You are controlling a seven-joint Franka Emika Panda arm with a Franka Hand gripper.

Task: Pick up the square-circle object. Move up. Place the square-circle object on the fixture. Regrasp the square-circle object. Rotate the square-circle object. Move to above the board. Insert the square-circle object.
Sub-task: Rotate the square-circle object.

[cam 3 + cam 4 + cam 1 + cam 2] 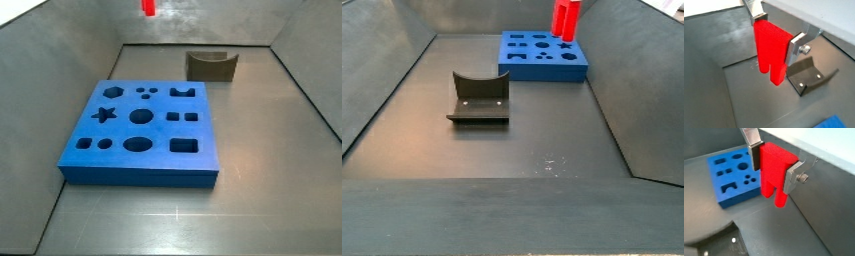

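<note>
1. Gripper (777, 36) clamped on red object (771, 52), prongs hanging down, held high off the floor.
2. Fixture (478, 97) on floor, apart from board (142, 132).
3. Red object (567, 19) seen above board's (543, 55) far side.

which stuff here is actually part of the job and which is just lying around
Part of the job:
- square-circle object, red, prongs down, clamped in the gripper, held in the air
- fixture, on the floor
- board, blue, on the floor

Lying about:
- nothing that I can see
</note>
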